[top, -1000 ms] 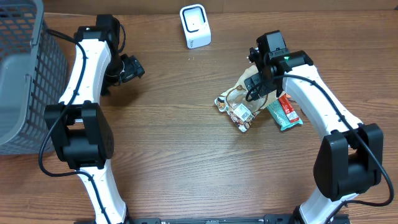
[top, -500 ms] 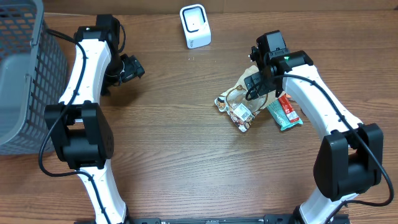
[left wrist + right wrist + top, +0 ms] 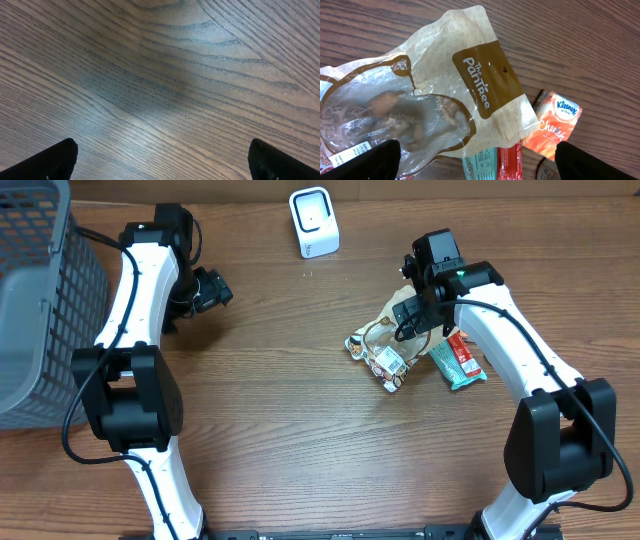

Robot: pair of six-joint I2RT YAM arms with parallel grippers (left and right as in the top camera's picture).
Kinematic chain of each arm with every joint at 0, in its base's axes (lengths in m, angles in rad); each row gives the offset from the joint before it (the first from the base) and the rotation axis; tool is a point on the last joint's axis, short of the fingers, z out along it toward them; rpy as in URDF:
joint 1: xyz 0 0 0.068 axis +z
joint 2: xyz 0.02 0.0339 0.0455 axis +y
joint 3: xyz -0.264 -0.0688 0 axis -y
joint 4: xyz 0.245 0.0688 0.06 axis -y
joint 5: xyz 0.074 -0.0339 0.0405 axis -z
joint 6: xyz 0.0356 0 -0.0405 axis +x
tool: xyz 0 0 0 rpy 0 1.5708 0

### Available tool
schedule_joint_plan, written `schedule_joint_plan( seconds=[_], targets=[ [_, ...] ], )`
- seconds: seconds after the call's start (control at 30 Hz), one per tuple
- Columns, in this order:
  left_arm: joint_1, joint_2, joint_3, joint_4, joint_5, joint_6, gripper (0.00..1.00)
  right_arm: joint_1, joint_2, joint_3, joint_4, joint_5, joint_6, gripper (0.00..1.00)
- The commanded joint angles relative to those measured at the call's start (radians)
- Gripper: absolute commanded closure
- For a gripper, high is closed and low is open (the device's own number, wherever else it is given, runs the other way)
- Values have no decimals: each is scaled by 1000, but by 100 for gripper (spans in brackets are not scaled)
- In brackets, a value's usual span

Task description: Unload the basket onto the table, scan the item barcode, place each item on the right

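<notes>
A small pile of packets lies right of the table's middle. On top is a clear-and-tan snack bag [image 3: 470, 85] marked "The Pantree" [image 3: 392, 330]. Its end with a white barcode label [image 3: 388, 363] sticks out at the pile's front. Under the bag lie a teal and red packet [image 3: 506, 161] [image 3: 457, 361] and an orange Kleenex tissue pack [image 3: 555, 124]. My right gripper [image 3: 481, 161] [image 3: 415, 318] hovers open just above the pile, holding nothing. Open too is my left gripper [image 3: 162, 161] [image 3: 211, 288], over bare wood at the far left. The white scanner [image 3: 313, 222] stands at the back centre.
A grey mesh basket [image 3: 45, 300] fills the far left edge, beside the left arm. The table is brown wood grain [image 3: 165, 75]. The back wall runs close behind the scanner.
</notes>
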Motion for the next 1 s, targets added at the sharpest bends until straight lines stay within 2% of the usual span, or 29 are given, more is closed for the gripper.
schedule_joint_plan(
  seconds=[0.0, 0.27, 0.97],
  targets=[
    [-7, -16, 15, 0, -6, 12, 0, -3, 5, -1, 4, 6, 8, 0],
    [-7, -16, 15, 0, -6, 12, 0, -2, -77, -1, 3, 6, 8, 0],
    [-7, -16, 15, 0, -6, 12, 0, -2, -753, -1, 3, 7, 8, 0]
  ],
)
